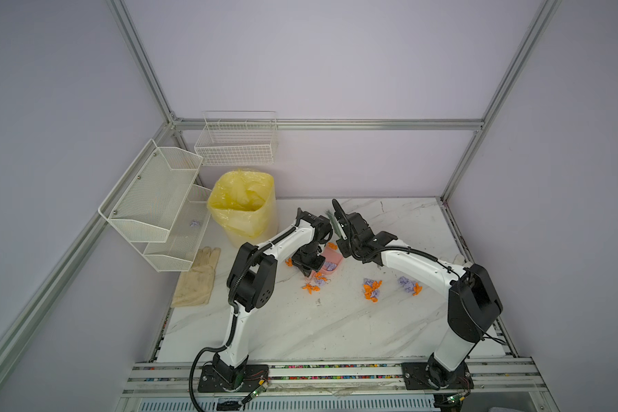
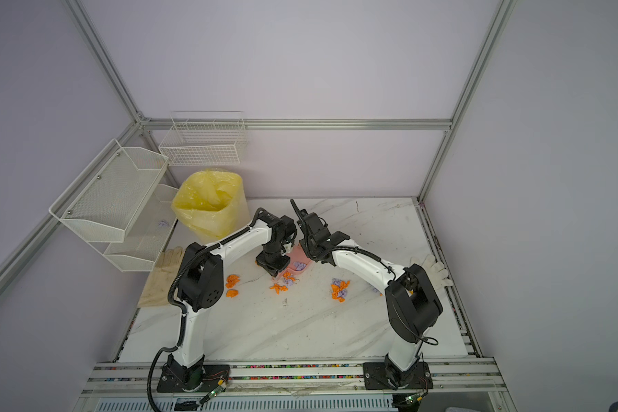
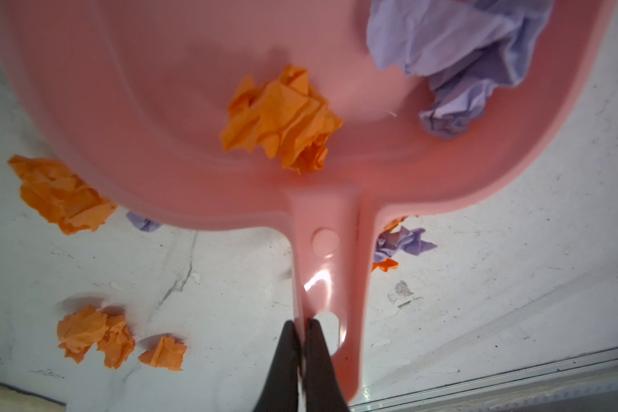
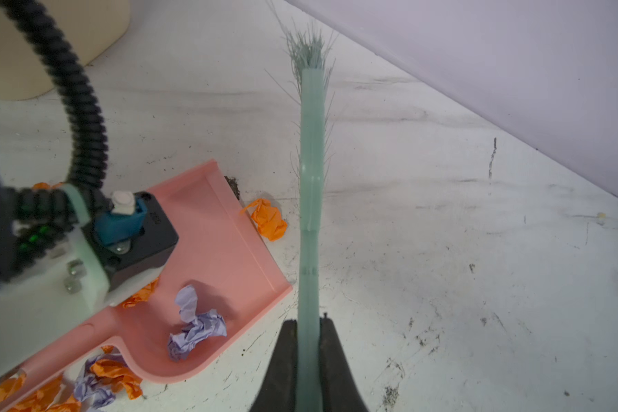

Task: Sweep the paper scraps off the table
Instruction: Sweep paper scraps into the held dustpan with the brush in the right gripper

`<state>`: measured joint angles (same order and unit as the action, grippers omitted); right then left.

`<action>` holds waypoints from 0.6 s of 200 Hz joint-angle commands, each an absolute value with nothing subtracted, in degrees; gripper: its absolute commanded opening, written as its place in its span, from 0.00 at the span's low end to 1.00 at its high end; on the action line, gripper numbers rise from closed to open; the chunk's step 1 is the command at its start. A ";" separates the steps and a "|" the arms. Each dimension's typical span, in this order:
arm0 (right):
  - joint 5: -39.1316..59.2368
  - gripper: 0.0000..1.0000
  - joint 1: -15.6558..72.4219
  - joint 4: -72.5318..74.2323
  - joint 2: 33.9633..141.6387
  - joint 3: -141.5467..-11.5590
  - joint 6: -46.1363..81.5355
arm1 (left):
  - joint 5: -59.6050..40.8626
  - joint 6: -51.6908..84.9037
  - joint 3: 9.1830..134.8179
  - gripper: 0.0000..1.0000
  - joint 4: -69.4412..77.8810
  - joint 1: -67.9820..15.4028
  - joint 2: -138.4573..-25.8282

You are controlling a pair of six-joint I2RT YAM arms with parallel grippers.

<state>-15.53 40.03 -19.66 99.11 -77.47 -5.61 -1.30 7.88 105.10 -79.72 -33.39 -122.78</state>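
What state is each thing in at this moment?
Left gripper: shut on dustpan handle.
Right gripper: shut on brush.
Scraps: few in dustpan, most loose on table.
Bin: upright, open, lined.
Glove: flat on table.

The marble table (image 1: 336, 328) carries orange and lilac scraps (image 1: 371, 289) in loose clusters across its middle. A yellow-lined bin (image 1: 243, 210) stands at the far left corner. A beige glove (image 1: 197, 281) lies along the left edge, and a white glove (image 2: 430, 271) lies at the right edge.
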 commanded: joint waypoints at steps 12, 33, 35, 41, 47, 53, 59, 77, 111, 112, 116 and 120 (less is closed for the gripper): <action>-10.67 0.00 40.72 -16.59 100.46 -76.79 -11.29 | -2.20 7.18 103.93 0.00 -79.37 -33.04 -123.09; -10.24 0.00 41.22 -16.88 99.92 -74.61 -10.41 | -2.29 7.47 103.85 0.00 -79.18 -33.05 -123.27; -10.14 0.00 41.26 -17.12 99.82 -74.46 -10.27 | -2.29 7.47 103.83 0.00 -79.19 -33.00 -123.23; -9.90 0.00 41.31 -17.83 99.40 -74.10 -9.99 | -2.29 7.47 103.86 0.00 -79.10 -33.03 -123.31; -9.20 0.00 41.39 -18.53 98.80 -73.65 -9.69 | -2.29 7.47 103.94 0.00 -79.10 -32.98 -123.39; -8.26 0.00 41.47 -19.15 97.93 -73.16 -9.22 | -2.20 7.47 104.05 0.00 -79.06 -32.96 -123.48; -7.14 0.00 41.57 -19.56 96.83 -72.43 -8.70 | -2.04 7.36 104.27 0.00 -79.10 -32.96 -123.65; -3.35 0.00 42.13 -19.55 91.94 -69.78 -6.86 | -2.19 7.40 104.74 0.00 -79.18 -32.90 -123.75; 4.17 0.00 42.54 -19.22 83.08 -65.44 -3.31 | -1.76 7.21 105.05 0.00 -79.19 -32.78 -123.45; 4.33 0.00 42.54 -19.24 82.85 -65.37 -3.19 | -1.76 7.21 105.04 0.00 -79.15 -32.74 -123.42; 5.16 0.00 42.52 -19.32 82.01 -65.15 -2.84 | -1.68 7.21 105.04 0.00 -79.18 -32.70 -123.40; 6.08 0.00 42.54 -19.41 80.96 -64.83 -2.42 | -1.63 7.21 104.95 0.00 -79.18 -32.70 -123.36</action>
<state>-1.80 42.04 -19.62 86.96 -65.80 -4.99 -1.43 7.90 105.12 -79.66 -32.99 -123.63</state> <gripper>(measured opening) 0.110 0.048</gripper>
